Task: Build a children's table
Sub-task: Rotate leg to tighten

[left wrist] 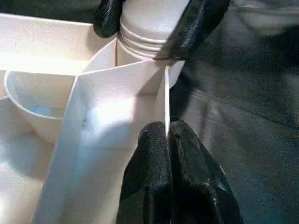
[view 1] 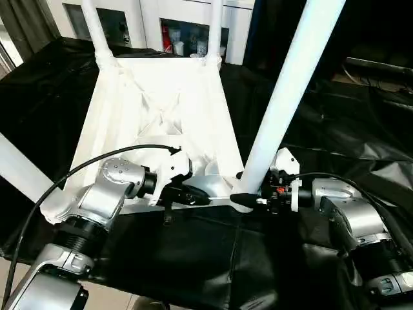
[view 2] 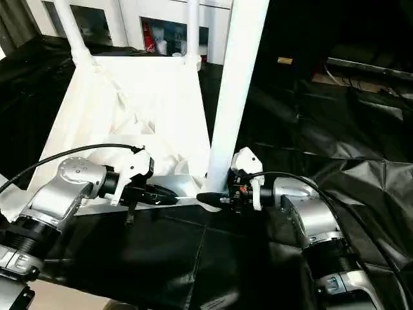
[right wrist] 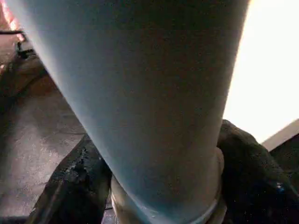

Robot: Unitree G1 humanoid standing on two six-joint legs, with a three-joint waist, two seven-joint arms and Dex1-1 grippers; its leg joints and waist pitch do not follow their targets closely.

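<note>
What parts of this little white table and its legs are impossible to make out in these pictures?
- Near-right leg: top cut off by the head views' upper edge.
- Its threaded foot in the corner socket: how far in it sits is hidden by the right gripper.
- Tabletop rim: the left gripper covers part of it.
- Far legs: tops cut off.
- Shelf items behind: too small to make out.

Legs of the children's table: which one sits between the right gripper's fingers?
The near-right leg, rising tall and tilted from the tabletop's near corner; the right gripper straddles its base.
</note>
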